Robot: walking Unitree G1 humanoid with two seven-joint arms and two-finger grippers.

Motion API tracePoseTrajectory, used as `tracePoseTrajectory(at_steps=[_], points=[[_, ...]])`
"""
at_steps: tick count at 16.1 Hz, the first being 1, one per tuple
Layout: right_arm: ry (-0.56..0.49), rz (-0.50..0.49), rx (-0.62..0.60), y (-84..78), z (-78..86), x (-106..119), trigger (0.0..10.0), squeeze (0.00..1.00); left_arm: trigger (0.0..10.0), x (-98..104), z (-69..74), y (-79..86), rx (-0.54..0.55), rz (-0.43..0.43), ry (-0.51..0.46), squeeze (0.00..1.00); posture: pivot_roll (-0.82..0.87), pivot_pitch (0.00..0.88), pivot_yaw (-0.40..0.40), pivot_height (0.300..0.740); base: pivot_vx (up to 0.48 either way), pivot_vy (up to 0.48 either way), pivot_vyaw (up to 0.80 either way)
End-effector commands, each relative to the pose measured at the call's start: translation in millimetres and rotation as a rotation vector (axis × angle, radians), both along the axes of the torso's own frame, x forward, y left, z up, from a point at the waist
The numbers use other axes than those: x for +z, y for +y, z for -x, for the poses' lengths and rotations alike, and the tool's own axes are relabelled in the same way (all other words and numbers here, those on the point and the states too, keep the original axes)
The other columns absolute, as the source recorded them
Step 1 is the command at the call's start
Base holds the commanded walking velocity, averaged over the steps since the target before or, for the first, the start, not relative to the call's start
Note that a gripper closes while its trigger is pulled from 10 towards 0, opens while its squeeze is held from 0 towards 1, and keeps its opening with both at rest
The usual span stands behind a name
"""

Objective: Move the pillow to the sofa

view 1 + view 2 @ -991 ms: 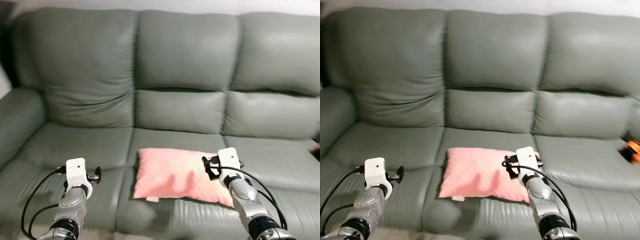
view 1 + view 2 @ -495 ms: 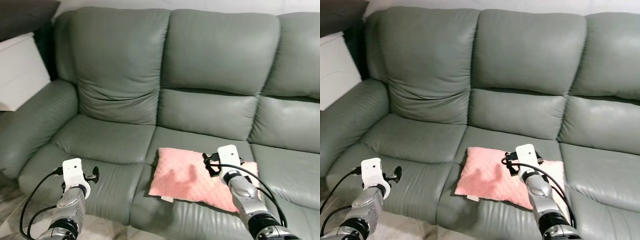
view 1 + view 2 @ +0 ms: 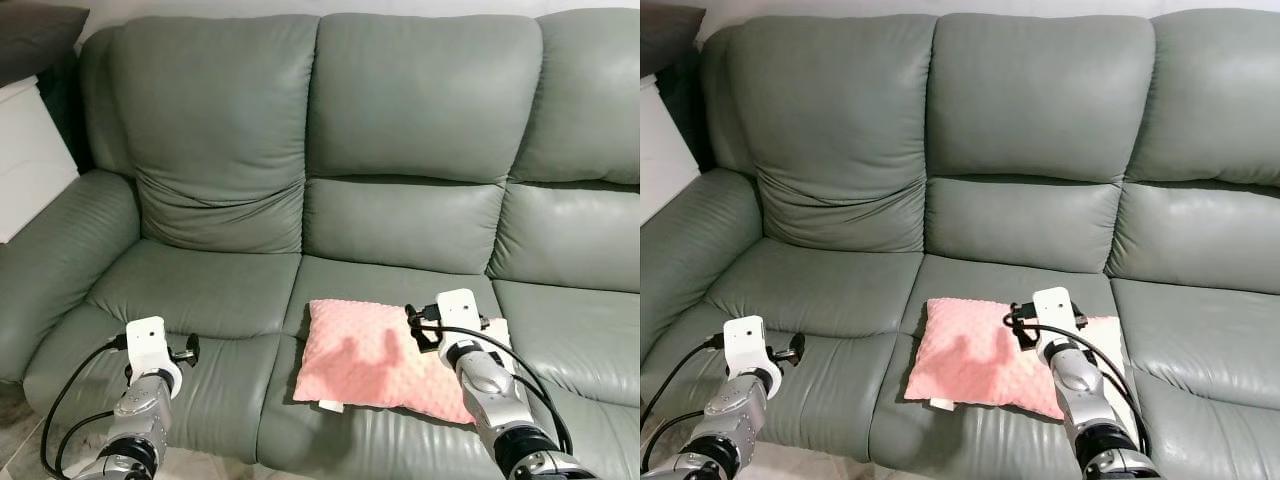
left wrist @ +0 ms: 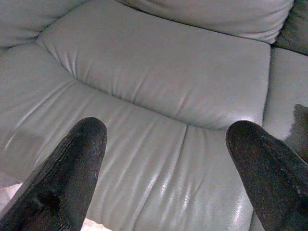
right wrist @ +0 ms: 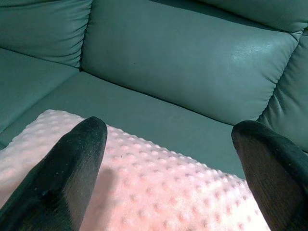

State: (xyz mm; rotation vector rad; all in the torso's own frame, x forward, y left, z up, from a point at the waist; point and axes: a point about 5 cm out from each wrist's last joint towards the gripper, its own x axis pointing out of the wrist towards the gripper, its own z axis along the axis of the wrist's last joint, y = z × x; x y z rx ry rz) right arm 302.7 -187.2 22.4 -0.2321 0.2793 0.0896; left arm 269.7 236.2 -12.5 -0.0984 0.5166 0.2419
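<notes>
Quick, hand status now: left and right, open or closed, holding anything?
Left hand: open, empty, over the sofa seat.
Right hand: open, holding nothing, above the pink pillow.

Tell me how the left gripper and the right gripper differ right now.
The left gripper hovers over the bare left seat cushion of the sofa; the right gripper sits above the pink pillow on the middle seat. Nothing lies under the left one but leather. Both are open and hold nothing.

Sofa (image 3: pixel 200 290) (green leather) bears pillow (image 3: pixel 385 357)
</notes>
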Motion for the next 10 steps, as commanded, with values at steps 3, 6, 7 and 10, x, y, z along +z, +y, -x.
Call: tracePoseTrajectory(at_steps=[3,6,7,10], points=[[-0.007,-0.013,-0.012,-0.2,-1.0,1.3,10.0,0.00,10.0,-3.7,4.5,2.5,0.004,-0.002,0.027,0.00,-0.23,0.000,0.040,0.740,-0.298,0.000,0.00],[-0.006,-0.014,-0.011,-0.2,-0.9,1.1,10.0,0.00,10.0,-4.7,5.7,2.9,0.004,-0.005,0.034,0.00,-0.23,0.000,0.040,0.740,-0.301,0.000,0.00],[-0.006,-0.014,-0.012,-0.4,-0.9,1.1,10.0,0.00,10.0,-5.5,6.7,3.5,0.005,-0.005,0.039,0.00,-0.23,0.000,0.041,0.740,-0.304,0.000,0.00],[-0.008,-0.013,-0.014,-1.0,-1.6,1.9,10.0,0.00,10.0,-6.3,7.8,4.5,0.008,-0.003,0.045,0.00,-0.24,0.000,0.041,0.740,-0.304,0.000,0.00]])
